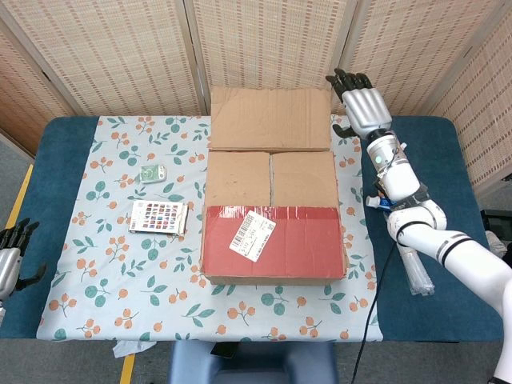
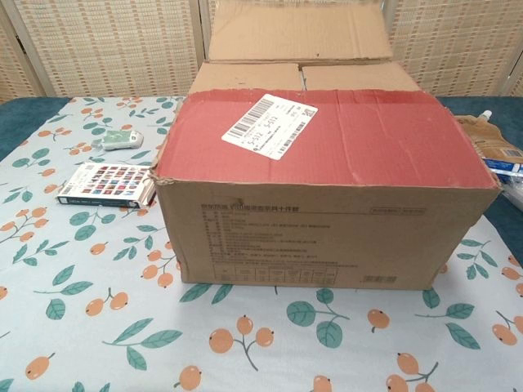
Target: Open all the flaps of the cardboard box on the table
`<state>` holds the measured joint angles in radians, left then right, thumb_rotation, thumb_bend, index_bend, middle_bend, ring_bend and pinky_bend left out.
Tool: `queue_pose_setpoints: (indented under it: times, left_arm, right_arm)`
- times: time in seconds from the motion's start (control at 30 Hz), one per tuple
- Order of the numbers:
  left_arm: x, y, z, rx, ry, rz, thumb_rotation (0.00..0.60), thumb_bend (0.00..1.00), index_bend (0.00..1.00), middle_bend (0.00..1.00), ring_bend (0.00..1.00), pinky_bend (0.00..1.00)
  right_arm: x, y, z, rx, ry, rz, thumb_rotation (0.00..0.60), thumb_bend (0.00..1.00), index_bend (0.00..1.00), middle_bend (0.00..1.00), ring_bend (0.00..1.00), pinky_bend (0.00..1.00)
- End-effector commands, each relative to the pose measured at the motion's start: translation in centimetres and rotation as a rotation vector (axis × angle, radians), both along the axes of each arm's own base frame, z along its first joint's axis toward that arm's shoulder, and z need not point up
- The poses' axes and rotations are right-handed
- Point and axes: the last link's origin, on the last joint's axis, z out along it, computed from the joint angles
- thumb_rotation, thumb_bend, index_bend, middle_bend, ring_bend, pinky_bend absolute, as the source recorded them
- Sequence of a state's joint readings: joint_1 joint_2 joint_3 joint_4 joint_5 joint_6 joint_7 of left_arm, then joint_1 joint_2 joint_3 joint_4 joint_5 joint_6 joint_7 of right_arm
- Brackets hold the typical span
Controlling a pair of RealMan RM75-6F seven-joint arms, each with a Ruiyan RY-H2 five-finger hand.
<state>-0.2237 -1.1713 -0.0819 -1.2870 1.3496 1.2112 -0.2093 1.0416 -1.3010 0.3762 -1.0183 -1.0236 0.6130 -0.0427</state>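
A cardboard box (image 1: 272, 216) (image 2: 327, 188) stands mid-table. Its far flap (image 1: 270, 118) (image 2: 296, 31) is folded back, brown inside showing. The near flap (image 1: 272, 240) (image 2: 327, 139), red with a white label, lies closed over the front half. Two inner side flaps (image 1: 270, 178) lie flat and closed behind it. My right hand (image 1: 364, 108) hovers just right of the far flap's right edge, fingers extended, holding nothing. My left hand (image 1: 10, 264) hangs off the table's left edge, fingers apart and empty. Neither hand shows in the chest view.
A flowered cloth (image 1: 120, 264) covers the blue table (image 1: 56, 160). Left of the box lie a colourful card pack (image 1: 158, 217) (image 2: 106, 184) and a small green item (image 1: 151, 172) (image 2: 117, 140). A brown pouch (image 2: 490, 139) and plastic packets (image 1: 412, 272) lie to the right. Folding screens stand behind.
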Motion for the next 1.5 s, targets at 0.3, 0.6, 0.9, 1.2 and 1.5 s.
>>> queue_pose_setpoints:
  times: [0.3, 0.6, 0.9, 1.2, 1.5]
  left_arm:
    - [0.0, 0.0, -0.1, 0.004, 0.005, -0.001, 0.600, 0.46, 0.00, 0.00, 0.00, 0.00]
    - [0.0, 0.2, -0.5, -0.010, 0.022, 0.007, 0.600, 0.46, 0.00, 0.00, 0.00, 0.00]
    - [0.0, 0.2, -0.3, 0.012, 0.012, 0.003, 0.600, 0.46, 0.00, 0.00, 0.00, 0.00]
    - [-0.1, 0.3, -0.3, 0.007, 0.014, 0.010, 0.600, 0.46, 0.00, 0.00, 0.00, 0.00]
    - [-0.1, 0.3, -0.4, 0.003, 0.020, 0.010, 0.600, 0.46, 0.00, 0.00, 0.00, 0.00]
  right_arm:
    - [-3.3, 8.8, 1.0, 0.182, -0.079, 0.028, 0.600, 0.37, 0.00, 0.00, 0.00, 0.00]
    - [-4.2, 11.7, 0.6, 0.447, -0.288, -0.077, 0.600, 0.37, 0.00, 0.00, 0.00, 0.00]
    - [-5.6, 12.5, -1.4, 0.735, -0.620, -0.147, 0.600, 0.37, 0.00, 0.00, 0.00, 0.02]
    - [-6.4, 12.0, -0.9, 0.965, -0.827, -0.195, 0.600, 0.37, 0.00, 0.00, 0.06, 0.11]
    - [-7.9, 11.8, -0.8, 1.022, -0.880, -0.253, 0.600, 0.37, 0.02, 0.03, 0.11, 0.21]
